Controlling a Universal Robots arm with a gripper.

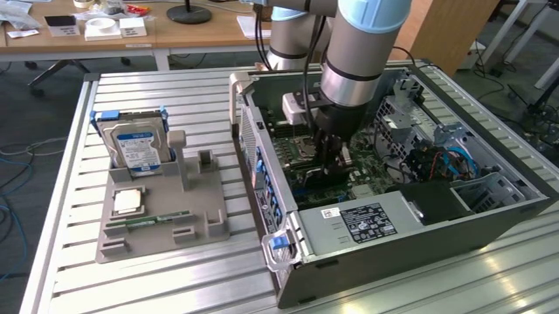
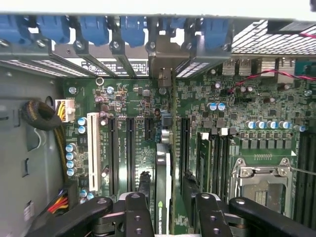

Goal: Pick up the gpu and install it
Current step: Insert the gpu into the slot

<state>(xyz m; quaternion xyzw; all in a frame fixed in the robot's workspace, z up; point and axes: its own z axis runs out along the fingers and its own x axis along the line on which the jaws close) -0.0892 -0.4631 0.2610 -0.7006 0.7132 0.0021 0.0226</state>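
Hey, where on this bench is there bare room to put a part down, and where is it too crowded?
Bare: the ribbed aluminium table in front of the grey plastic parts holder, and the strip behind the silver hard drive with blue label. Crowded: the open black computer case, where the open pincer straddles the thin black-shrouded gpu.

Gpu [image 2: 163, 187] upright on edge in motherboard slot.

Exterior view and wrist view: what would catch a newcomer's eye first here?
The robot arm reaching down into the open computer case on the slatted metal table. In the wrist view the open gripper straddles the gpu, which stands on edge in a motherboard slot. On the exterior view's left, a silver hard drive stands upright in a grey holder.
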